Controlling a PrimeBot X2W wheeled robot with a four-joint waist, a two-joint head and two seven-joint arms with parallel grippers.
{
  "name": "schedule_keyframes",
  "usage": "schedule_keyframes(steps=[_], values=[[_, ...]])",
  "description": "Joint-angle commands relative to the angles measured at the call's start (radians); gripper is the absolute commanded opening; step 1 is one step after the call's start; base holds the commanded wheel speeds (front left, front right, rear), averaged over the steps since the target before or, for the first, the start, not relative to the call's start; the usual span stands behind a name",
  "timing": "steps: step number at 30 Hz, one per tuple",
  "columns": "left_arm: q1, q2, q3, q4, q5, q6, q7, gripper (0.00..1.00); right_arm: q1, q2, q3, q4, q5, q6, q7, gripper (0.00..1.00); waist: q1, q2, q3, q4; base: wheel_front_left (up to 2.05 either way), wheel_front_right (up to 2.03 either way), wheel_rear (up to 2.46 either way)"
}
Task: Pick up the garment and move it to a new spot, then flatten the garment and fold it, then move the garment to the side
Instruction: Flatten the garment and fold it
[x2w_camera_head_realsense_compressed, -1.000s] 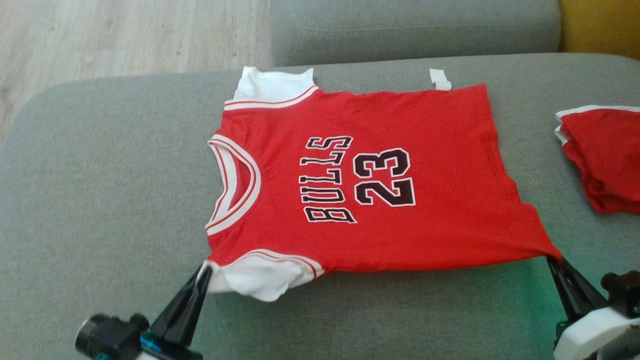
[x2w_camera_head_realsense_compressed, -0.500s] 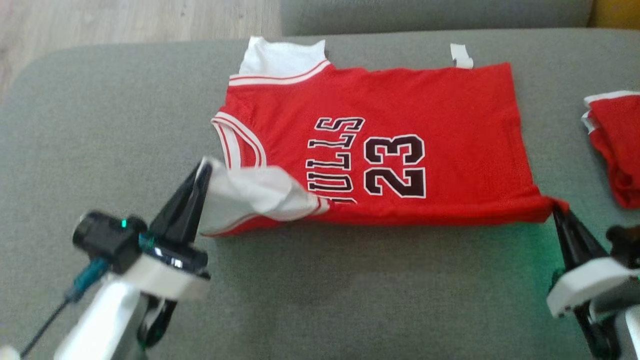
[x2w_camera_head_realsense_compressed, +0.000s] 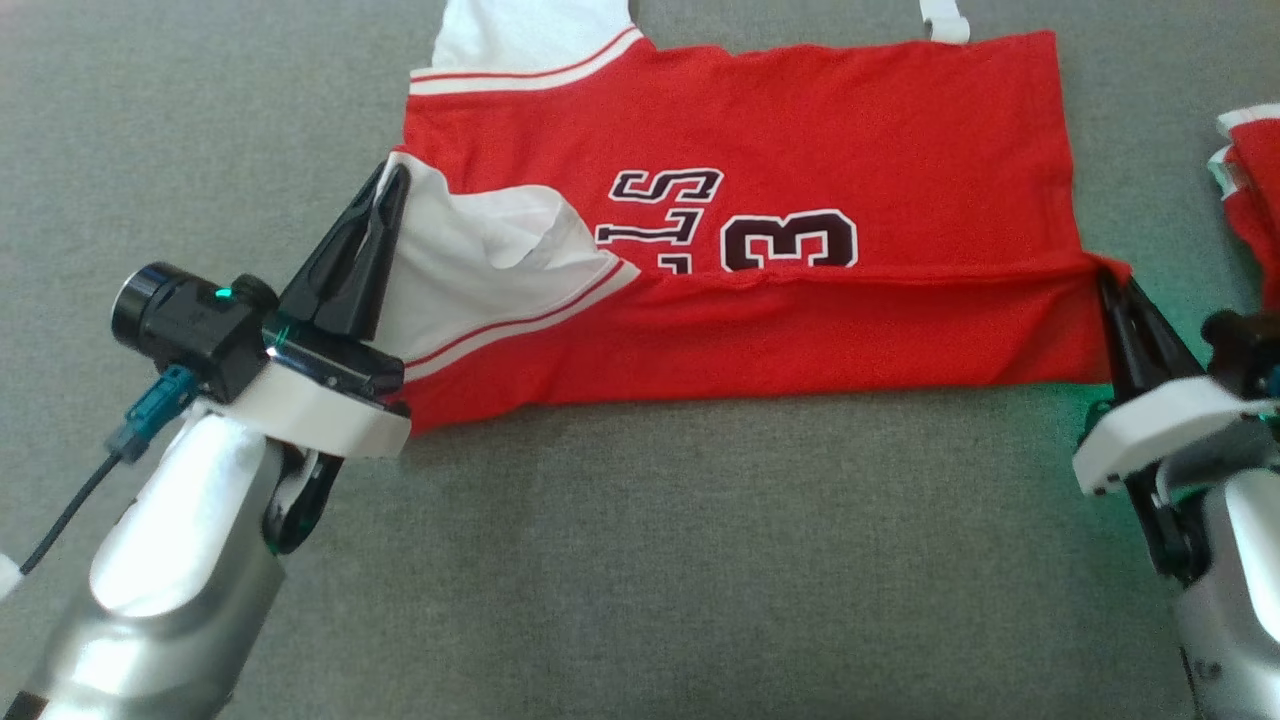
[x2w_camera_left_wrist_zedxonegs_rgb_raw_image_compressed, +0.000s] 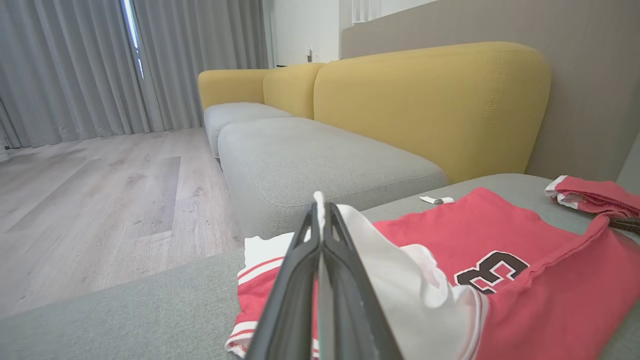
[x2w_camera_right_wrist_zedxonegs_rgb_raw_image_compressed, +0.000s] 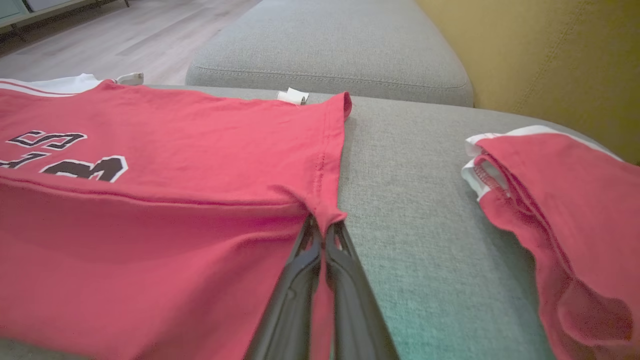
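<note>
Across the grey cushion (x2w_camera_head_realsense_compressed: 640, 560), the red garment (x2w_camera_head_realsense_compressed: 800, 130) is lying with its six-o'clock edge being carried toward twelve, half-covering lettering (x2w_camera_head_realsense_compressed: 790, 235) that was fully showing a second ago: folding is underway. Fingers together, the left gripper (x2w_camera_head_realsense_compressed: 388, 185) is clamping the white sleeve (x2w_camera_head_realsense_compressed: 470, 260), the right gripper (x2w_camera_head_realsense_compressed: 1105, 280) the hem corner. The right wrist view is showing more of a red bundle (x2w_camera_right_wrist_zedxonegs_rgb_raw_image_compressed: 565, 200) that the head view is cutting off at three o'clock.

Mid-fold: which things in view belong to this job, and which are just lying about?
In the job:
- jersey, near edge doubled over
- left gripper, shut on its white sleeve
- right gripper, shut on its hem corner

Lying about:
- folded red garment, at the right
- yellow sofa behind
</note>
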Motion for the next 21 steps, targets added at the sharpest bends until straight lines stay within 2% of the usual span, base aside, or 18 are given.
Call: schedule_keyframes(steps=[1, 2, 3, 4, 5, 10, 16, 21], values=[[-0.05, 0.032, 0.035, -0.017, -0.006, 0.002, -0.005, 0.0, -0.037, -0.004, 0.023, -0.005, -0.01, 0.007, -0.021, 0.0, -0.0002, 0.0, 0.016, -0.006, 0.0, 0.0, 0.0], [-0.053, 0.031, 0.036, -0.013, -0.006, 0.002, -0.005, 0.24, -0.052, 0.0, 0.026, 0.009, -0.015, 0.007, -0.03, 0.0, -0.0002, 0.0, 0.019, -0.006, 0.0, 0.0, 0.0], [-0.055, 0.029, 0.038, -0.01, -0.006, 0.002, -0.005, 0.53, -0.065, 0.005, 0.025, 0.023, -0.021, 0.007, -0.039, 0.22, -0.0002, 0.0, 0.021, -0.007, 0.0, 0.0, 0.0], [-0.053, 0.026, 0.04, -0.008, -0.008, 0.002, -0.005, 0.95, -0.075, 0.01, 0.025, 0.036, -0.026, 0.007, -0.047, 0.49, -0.0002, 0.0, 0.021, -0.006, 0.0, 0.0, 0.0], [-0.049, 0.022, 0.043, -0.007, -0.009, 0.002, -0.005, 1.0, -0.082, 0.016, 0.024, 0.048, -0.031, 0.007, -0.055, 0.98, -0.0002, 0.0, 0.021, -0.006, 0.0, 0.0, 0.0], [0.03, -0.004, 0.108, 0.0, -0.001, 0.002, -0.005, 1.0, -0.076, 0.042, -0.001, 0.077, -0.049, 0.007, -0.118, 1.0, -0.0002, 0.0, -0.004, -0.001, 0.0, 0.0, 0.0], [0.213, -0.095, 0.224, 0.038, 0.011, 0.006, -0.005, 1.0, 0.012, 0.072, -0.035, 0.063, -0.061, 0.007, -0.158, 1.0, -0.0002, 0.0, -0.047, 0.001, 0.0, 0.0, 0.0], [0.302, -0.161, 0.282, 0.13, -0.042, 0.005, -0.005, 1.0, 0.069, 0.094, -0.038, 0.054, -0.061, 0.007, -0.163, 1.0, -0.0002, 0.0, -0.075, -0.015, 0.0, 0.0, 0.0]])
